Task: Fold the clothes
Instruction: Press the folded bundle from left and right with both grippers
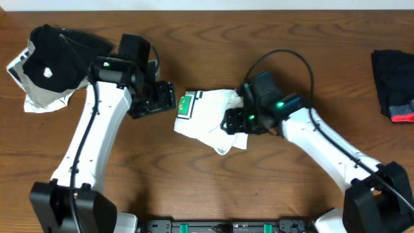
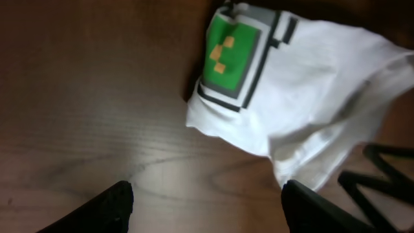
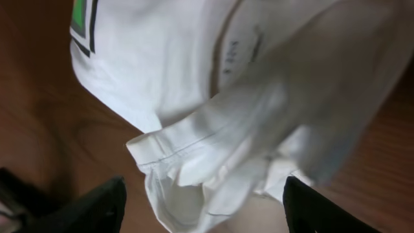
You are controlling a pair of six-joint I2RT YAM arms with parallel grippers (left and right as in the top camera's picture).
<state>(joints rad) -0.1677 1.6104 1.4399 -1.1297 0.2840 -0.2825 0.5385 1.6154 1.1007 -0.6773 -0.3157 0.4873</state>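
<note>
T-shirt [image 1: 210, 120], white and bunched, lies mid-table between the two grippers. The left gripper [image 2: 207, 207] stands spread over the bare table [image 1: 194, 175] just left of it, gripping nothing. The right gripper [image 3: 200, 207] is also spread wide, a loose hem sagging unpinched between its fingers. A green square [image 2: 229, 52] with orange blocks faces up; faint small print [image 3: 234, 52] is too blurred to read. Far left sits a black garment [image 1: 58, 48] with a white spot; a red-trimmed garment [image 1: 394, 87] is cut off at the right.
</note>
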